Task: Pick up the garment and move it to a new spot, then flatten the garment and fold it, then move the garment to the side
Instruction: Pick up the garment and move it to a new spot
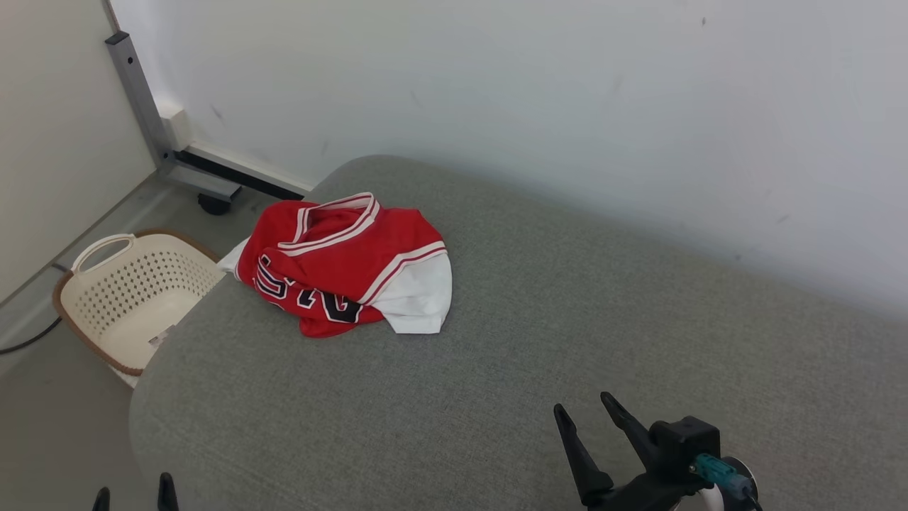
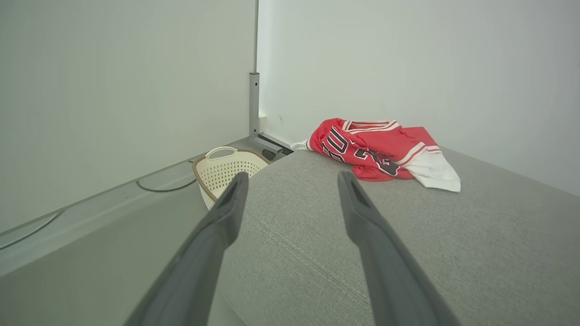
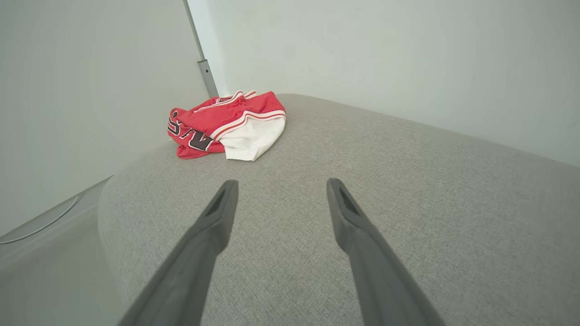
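The right end effector (image 1: 582, 402) is closest, at the lower right of the head view, above the grey fabric of the worktop (image 1: 567, 319). Its two dark fingers are spread apart and there is nothing between them. The left end effector (image 1: 133, 485) is at the lower left, over the near rounded corner of the worktop. Its fingers are also spread wide and hold nothing.

Further away, the garment (image 1: 340, 262) lies in a crumpled heap near the far left edge of the worktop, well apart from both end effectors. It is a red jersey with white and red striped trim, dark letters and a white sleeve. One white part hangs a little over the left edge.

On the floor (image 1: 42, 426) just beside that edge stands a cream basket (image 1: 113, 298) with holes and a handle. Behind it, a grey metal post (image 1: 138, 92) rises in the corner, in front of the white wall (image 1: 567, 106).
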Robot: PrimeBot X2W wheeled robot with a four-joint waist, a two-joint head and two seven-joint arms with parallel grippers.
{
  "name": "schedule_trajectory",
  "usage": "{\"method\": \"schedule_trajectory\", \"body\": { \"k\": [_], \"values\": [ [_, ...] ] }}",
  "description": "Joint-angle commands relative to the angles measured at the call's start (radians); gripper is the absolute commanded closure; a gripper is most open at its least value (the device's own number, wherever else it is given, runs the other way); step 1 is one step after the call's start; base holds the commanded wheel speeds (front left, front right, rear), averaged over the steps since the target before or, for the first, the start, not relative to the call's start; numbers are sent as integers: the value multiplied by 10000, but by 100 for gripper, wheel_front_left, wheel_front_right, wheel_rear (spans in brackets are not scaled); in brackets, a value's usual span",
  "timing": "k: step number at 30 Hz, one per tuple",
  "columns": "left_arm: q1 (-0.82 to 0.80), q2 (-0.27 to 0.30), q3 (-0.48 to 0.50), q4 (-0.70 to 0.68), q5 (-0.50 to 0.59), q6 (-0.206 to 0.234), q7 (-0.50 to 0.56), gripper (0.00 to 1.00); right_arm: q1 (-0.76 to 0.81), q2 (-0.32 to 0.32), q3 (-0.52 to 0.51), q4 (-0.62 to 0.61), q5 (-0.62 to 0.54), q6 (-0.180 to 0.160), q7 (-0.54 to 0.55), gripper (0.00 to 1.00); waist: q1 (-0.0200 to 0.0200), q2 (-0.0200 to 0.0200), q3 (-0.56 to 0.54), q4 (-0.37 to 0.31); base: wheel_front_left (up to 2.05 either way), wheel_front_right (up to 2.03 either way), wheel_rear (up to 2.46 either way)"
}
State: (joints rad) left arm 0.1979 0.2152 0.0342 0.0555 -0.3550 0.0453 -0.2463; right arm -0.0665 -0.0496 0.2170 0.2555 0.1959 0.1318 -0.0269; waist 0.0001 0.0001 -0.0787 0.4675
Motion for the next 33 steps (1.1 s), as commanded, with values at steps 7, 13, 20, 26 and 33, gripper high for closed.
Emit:
{"method": "schedule_trajectory", "body": {
  "k": [7,13,20,26,33],
  "values": [
    [348,-258,128,-246,37,118,-159,0,-508,-142,391,513,267,-23,-204,0,-1,-1,391,343,0,0,0],
    [229,-268,135,-111,24,-34,-179,0,-574,-208,488,725,333,-23,-341,0,-1,-1,418,355,0,0,0],
    [-466,-70,-119,320,336,-91,15,0,-378,-226,435,772,356,-23,-334,0,-1,-1,450,360,0,0,0],
    [-3161,-151,-601,1687,-124,-549,1162,0,-56,-363,323,339,151,-23,1,0,-1,-1,678,380,0,0,0],
    [-6732,-642,-821,5033,-1334,-1023,3526,0,47,-776,451,-1147,-147,-23,854,0,-1,-1,1495,-225,0,0,0]
  ]
}}
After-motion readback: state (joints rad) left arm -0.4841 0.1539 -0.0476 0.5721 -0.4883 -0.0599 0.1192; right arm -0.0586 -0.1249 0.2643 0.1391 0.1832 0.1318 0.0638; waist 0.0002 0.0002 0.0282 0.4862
